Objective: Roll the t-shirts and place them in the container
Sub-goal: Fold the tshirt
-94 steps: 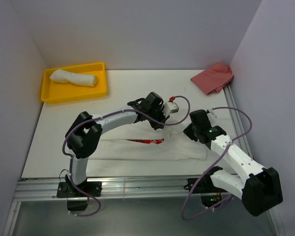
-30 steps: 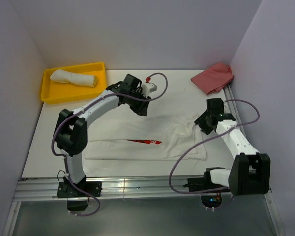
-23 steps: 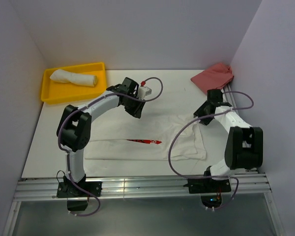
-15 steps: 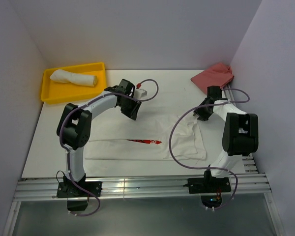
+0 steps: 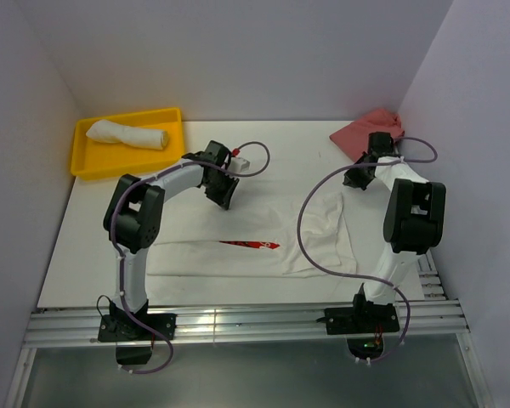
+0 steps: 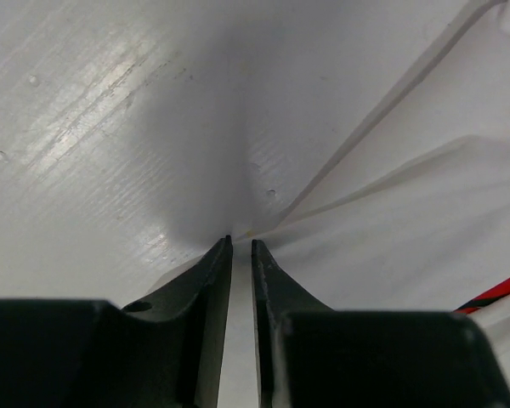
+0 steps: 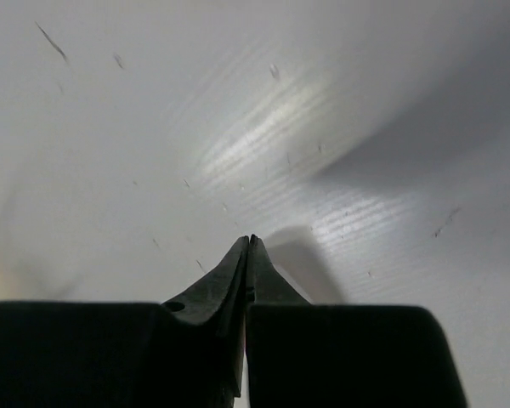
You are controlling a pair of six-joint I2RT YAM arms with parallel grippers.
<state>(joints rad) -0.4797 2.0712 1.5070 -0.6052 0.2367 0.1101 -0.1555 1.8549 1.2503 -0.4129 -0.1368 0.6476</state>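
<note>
While left end effector (image 6: 240, 243) is slightly open at t-shirt's edge, right end effector (image 7: 248, 240) pressed together near pinkish cloth (image 5: 367, 134).

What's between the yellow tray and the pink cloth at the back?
Only bare white table, in the top view. The left gripper, slightly open at the flat t-shirt's edge, sits nearer than that stretch.

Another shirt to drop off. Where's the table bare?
The table is bare at the far middle, between the yellow tray and red cloth, and at left between tray and spread t-shirt. Crowded: the centre, with that shirt, left claw and right claw.
</note>
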